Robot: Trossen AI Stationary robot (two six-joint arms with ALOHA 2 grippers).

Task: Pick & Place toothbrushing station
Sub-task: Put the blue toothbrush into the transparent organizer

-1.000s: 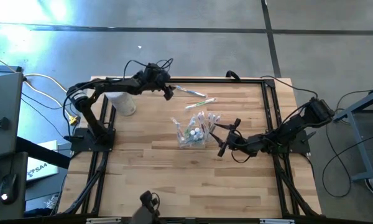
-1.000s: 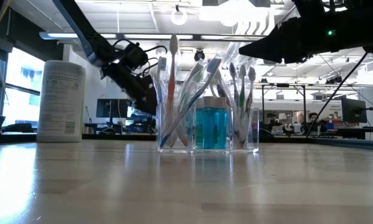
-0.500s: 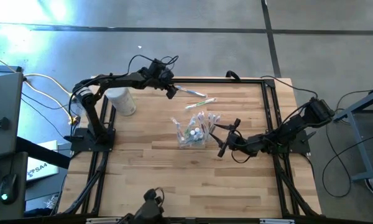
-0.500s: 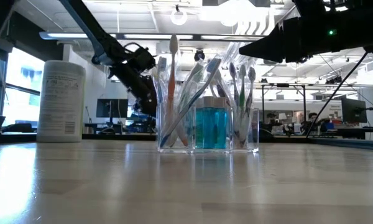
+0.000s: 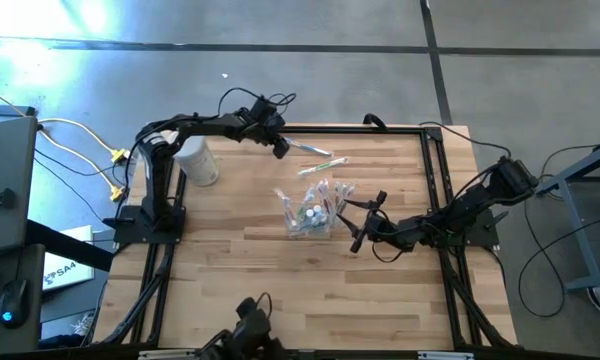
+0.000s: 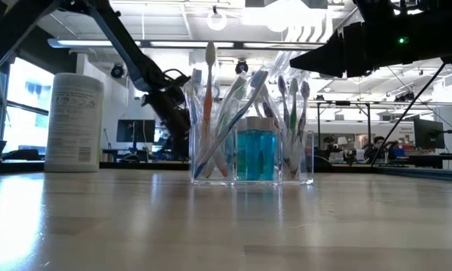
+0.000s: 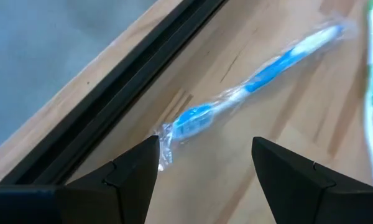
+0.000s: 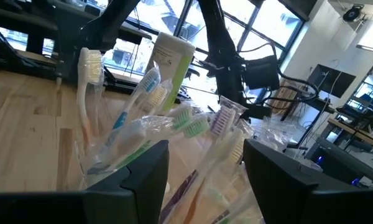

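Observation:
The toothbrushing station (image 5: 313, 212), a clear boxy holder (image 6: 252, 154), stands on its base mid-table, filled with wrapped toothbrushes and a blue bottle (image 6: 255, 155). My right gripper (image 5: 366, 220) is open just right of it, level and touching nothing; the brushes (image 8: 146, 102) show ahead of its fingers. My left gripper (image 5: 281, 150) is open at the far edge, slanting down over the head end of a blue wrapped toothbrush (image 7: 248, 84) that lies flat on the wood. Its fingers stand either side of the wrapper's tip without touching.
A green wrapped toothbrush (image 5: 325, 165) lies beside the blue one. A white tub (image 5: 197, 160) stands at the far left, under the left arm. The black frame rail (image 7: 143, 68) runs along the far edge, close behind the left gripper. Bare wood spans the near half.
My left gripper has gone toward the table's right edge and down, closing on the blue wrapped toothbrush, and has tipped further downward. Its fingers have stayed open. The station and the toothbrushes have not moved.

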